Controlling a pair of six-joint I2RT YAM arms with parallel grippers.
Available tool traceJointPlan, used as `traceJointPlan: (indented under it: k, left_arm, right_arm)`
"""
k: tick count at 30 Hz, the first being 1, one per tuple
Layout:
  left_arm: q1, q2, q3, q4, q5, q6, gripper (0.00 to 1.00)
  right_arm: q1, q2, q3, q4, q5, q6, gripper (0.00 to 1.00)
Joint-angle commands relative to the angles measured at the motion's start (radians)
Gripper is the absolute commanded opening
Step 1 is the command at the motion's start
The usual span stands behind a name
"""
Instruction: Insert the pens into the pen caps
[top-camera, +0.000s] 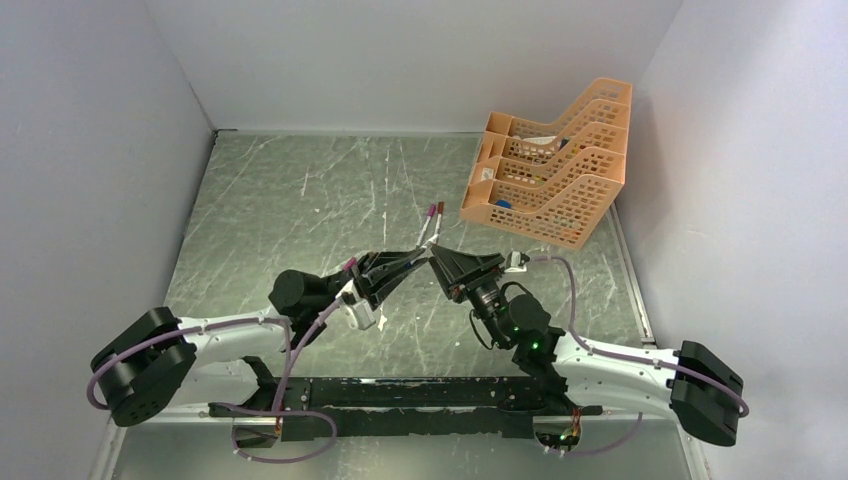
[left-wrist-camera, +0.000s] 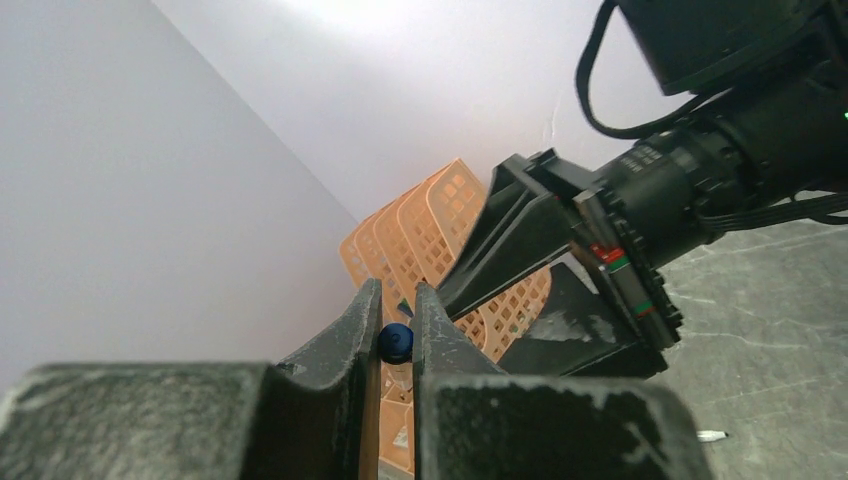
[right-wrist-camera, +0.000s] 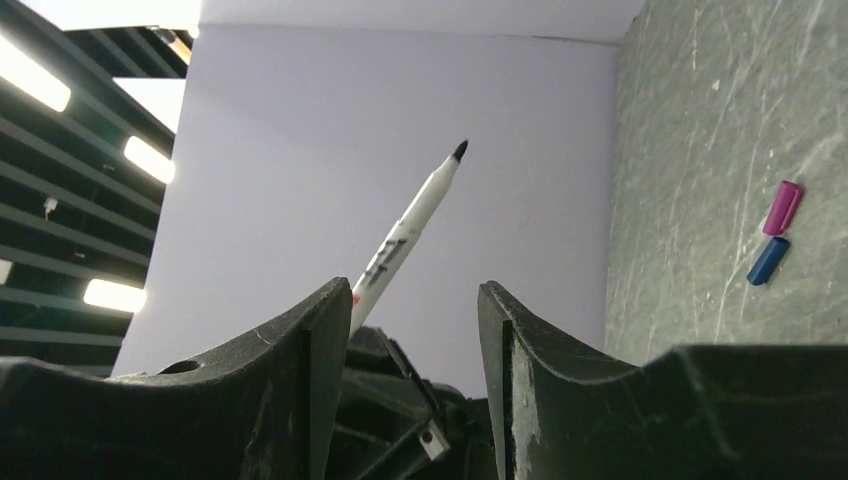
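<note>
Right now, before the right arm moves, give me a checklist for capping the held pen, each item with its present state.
1. Pen gripped: ok. The left gripper is shut on a pen.
2. Pen tip bare: ok. Its black tip shows, with no cap on it.
3. Right gripper free: ok. It is open and empty.
4. Caps located: ok. A blue cap and a magenta cap lie end to end on the table, uncovered.
5. Cap held for insertion: not ok. None is picked up yet.
6. Which cap matches this pen: cannot tell.
</note>
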Motion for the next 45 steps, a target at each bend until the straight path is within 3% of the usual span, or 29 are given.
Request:
traceJointPlan:
  k: [1, 6, 14, 22, 28, 33, 38, 42, 45]
  left_arm:
    - [-0.035, -0.021, 0.035, -0.088, 0.006, 0.11, 0.07]
    - [-0.078, -0.036, 0.049, -0.172, -0.008, 0.192, 0.07]
    - [-0.116, -0.056, 0.07, -0.282, -0.001, 0.302, 0.07]
    - [-0.127, -0.054, 0.075, -0.295, -0.011, 0.313, 0.07]
    - [-0.127, -0.044, 0.059, -0.204, -0.01, 0.203, 0.07]
    - [-0.128, -0.052, 0.093, -0.276, -0.021, 0.159, 0.07]
    - [-0.127, -0.125, 0.229, -0.559, -0.09, -0.116, 0.27]
    - [-0.127, -0.197, 0.333, -0.765, -0.28, -0.412, 0.57]
    - [-0.126, -0.238, 0.396, -0.897, -0.373, -0.509, 0.62]
  right_arm:
    - [-0.048, 0.024, 0.035, 0.029, -0.043, 0.05, 0.49]
    - [-0.098, 0.048, 0.044, 0.047, -0.094, 0.078, 0.48]
    - [-0.139, 0.095, 0.028, 0.154, -0.188, 0.137, 0.38]
    - [-0.156, 0.147, 0.012, 0.251, -0.236, 0.179, 0.0]
    - [-0.164, 0.164, -0.001, 0.3, -0.25, 0.173, 0.0]
    - [-0.191, 0.164, -0.006, 0.299, -0.285, 0.114, 0.0]
    - [-0.244, 0.209, -0.037, 0.407, -0.355, 0.047, 0.0]
    - [-0.284, 0.211, -0.04, 0.406, -0.396, -0.046, 0.0]
    - [-0.319, 0.176, -0.031, 0.346, -0.437, -0.145, 0.0]
